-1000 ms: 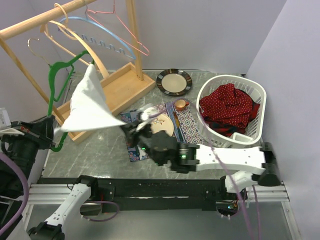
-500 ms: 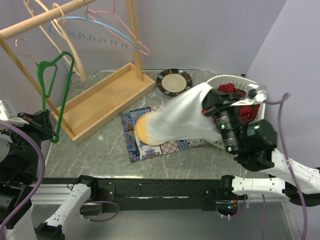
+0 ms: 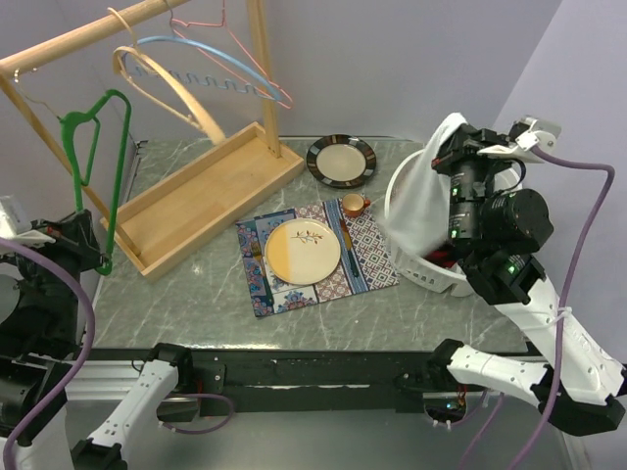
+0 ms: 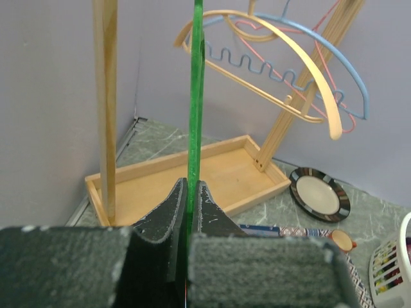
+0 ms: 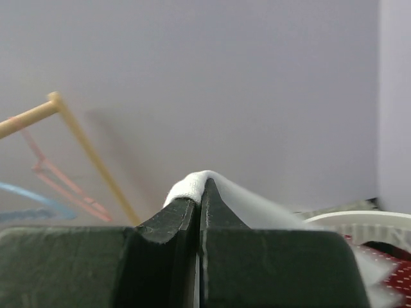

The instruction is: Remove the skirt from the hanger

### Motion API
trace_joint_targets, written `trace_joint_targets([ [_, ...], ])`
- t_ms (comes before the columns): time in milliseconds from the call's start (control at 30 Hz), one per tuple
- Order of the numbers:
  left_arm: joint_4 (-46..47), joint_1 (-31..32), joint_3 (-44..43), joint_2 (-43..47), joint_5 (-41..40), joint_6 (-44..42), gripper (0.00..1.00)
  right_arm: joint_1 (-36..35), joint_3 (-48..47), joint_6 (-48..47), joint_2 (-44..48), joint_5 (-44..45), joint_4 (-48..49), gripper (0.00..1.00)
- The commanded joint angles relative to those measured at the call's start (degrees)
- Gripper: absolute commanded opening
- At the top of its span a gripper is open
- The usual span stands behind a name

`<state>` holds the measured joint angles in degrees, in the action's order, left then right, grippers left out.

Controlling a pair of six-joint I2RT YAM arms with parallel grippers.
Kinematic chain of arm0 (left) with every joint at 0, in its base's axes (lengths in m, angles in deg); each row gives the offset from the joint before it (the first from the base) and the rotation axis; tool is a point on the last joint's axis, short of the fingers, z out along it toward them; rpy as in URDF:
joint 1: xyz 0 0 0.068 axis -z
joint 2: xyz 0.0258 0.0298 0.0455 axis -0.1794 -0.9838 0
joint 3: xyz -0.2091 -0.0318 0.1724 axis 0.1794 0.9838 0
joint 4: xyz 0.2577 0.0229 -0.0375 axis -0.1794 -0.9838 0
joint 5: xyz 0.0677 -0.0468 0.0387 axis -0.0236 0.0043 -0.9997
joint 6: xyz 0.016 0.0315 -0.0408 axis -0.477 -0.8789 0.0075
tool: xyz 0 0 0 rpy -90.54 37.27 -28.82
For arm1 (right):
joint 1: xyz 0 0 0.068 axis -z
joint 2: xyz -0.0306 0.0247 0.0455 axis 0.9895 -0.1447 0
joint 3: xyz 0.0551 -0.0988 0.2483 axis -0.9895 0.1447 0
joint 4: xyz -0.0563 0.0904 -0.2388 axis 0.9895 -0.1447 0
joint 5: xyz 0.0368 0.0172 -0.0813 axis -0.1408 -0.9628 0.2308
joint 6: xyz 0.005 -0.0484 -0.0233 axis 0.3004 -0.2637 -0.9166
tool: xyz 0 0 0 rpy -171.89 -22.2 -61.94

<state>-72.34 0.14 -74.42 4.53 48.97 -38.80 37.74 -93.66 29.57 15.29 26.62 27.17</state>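
— Grey marbled counter (image 3: pixel 186 294) is being looked over from its near edge. What is being gripped on the left side?

— A green hanger (image 4: pixel 196 96) is being pinched at its lowest part by the left tool (image 4: pixel 191 192). The jaws are being pressed together on the thin green bar. The hanger is being held upright, beside the near end of the wooden rack (image 3: pixel 211 181).

— And where is the skirt being kept?

— The white skirt (image 3: pixel 421 201) is being held up at the right side by the right tool (image 5: pixel 199 192), whose jaws are being squeezed tight on a fold at the top of the cloth. The fabric is being let hang down in front of the left rim of the white laundry basket (image 5: pixel 347 221), well apart from the green hanger. Whether the rim is being touched cannot be told. A red dotted garment (image 5: pixel 392 273) is being held inside the basket.

— What is being carried between the two arms?

— A patterned placemat (image 3: pixel 367 250) is being used under an orange and white plate (image 3: pixel 302 251). A small cup (image 3: pixel 353 205) is being borne at the mat's far edge. Farther back, a dark-rimmed plate (image 3: pixel 341 160) is being supported by the counter.

— And at the very back?

— Three hangers are being carried by the rack's rail: a wooden hanger (image 4: pixel 329 106), a blue hanger (image 3: pixel 186 40) and a pink hanger (image 3: pixel 211 23). Everything is being backed by a pale wall.
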Motion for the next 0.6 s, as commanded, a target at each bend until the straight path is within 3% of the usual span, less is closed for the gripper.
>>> trace_joint_targets([
  [0,6.33,-0.20,0.94,1.34,-1.03,-1.36,0.01,6.65,0.77,0.36,1.21,-1.65,1.86,0.00],
  [333,8.17,-0.20,1.04,0.98,0.81,-2.50,0.01,17.92,-0.89,6.00,-0.19,-5.95,-5.69,0.00],
  [567,10.55,-0.20,2.53,1.25,4.42,-1.72,0.01,21.69,8.31,9.16,-0.10,-4.91,-6.05,0.00],
])
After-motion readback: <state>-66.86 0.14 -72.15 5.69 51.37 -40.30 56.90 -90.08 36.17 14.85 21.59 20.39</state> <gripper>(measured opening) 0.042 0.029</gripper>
